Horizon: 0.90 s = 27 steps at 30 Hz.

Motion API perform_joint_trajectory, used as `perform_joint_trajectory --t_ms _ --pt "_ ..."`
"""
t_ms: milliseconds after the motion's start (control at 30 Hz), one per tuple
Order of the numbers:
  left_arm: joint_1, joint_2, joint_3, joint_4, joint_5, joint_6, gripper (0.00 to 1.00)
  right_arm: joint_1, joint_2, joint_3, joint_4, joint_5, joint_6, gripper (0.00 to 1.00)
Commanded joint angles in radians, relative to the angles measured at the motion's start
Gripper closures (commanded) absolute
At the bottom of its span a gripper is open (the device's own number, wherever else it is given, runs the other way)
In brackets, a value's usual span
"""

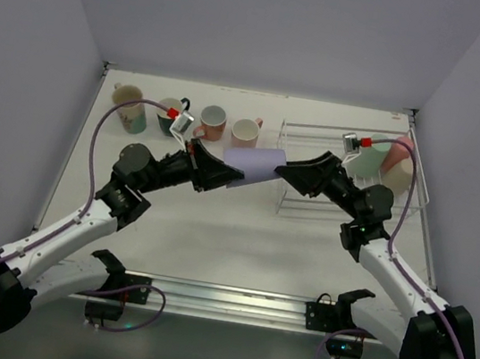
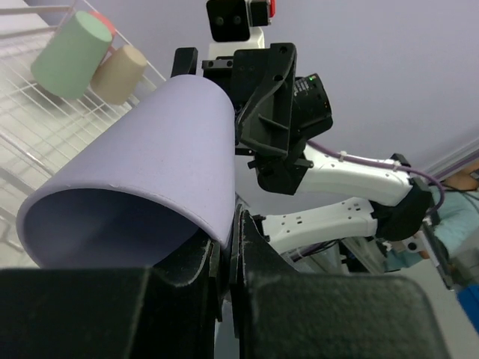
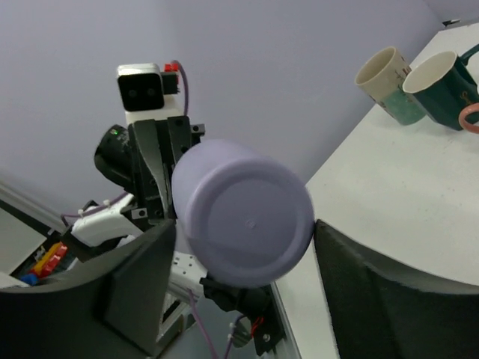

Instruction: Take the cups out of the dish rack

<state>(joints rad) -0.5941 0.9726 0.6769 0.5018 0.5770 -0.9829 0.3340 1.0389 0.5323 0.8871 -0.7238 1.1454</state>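
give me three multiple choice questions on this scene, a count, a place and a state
1. How many mugs stand in a row at the back of the table? A two B four C six
2. Where is the lavender cup? A stacked on a mug B on the table C in the air between the pincers
3. What is the left pincer doing? A pinching the cup's rim B hanging open, apart from the cup C resting on the table

1 B: the top view shows four side by side.
2 C: it hangs level between the left pincer and the right pincer.
3 A: the left wrist view shows a finger on each side of the rim.
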Motion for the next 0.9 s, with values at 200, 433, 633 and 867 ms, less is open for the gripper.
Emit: perform_joint_trajectory --t_ms 200,433,633,867 --pt "-0.004 -0.071 0.288 -0.609 -0.426 0.452 1.0 0.008 -0.019 -0.014 -0.078 0.032 -0.074 0.01" --pt "0.0 0.07 0.578 -1.188 -0.778 0.654 1.0 0.007 -0.117 0.037 -0.446 0.125 -0.286 0.01" --pt "0.045 0.185 0.596 -1.367 -0.925 0.696 1.0 0.008 -0.203 0.069 -0.62 0.175 -0.412 0.01" --pt "0.096 0.363 0.546 -1.312 -0.916 0.708 1.0 0.01 -0.189 0.09 -0.709 0.187 -0.472 0.01"
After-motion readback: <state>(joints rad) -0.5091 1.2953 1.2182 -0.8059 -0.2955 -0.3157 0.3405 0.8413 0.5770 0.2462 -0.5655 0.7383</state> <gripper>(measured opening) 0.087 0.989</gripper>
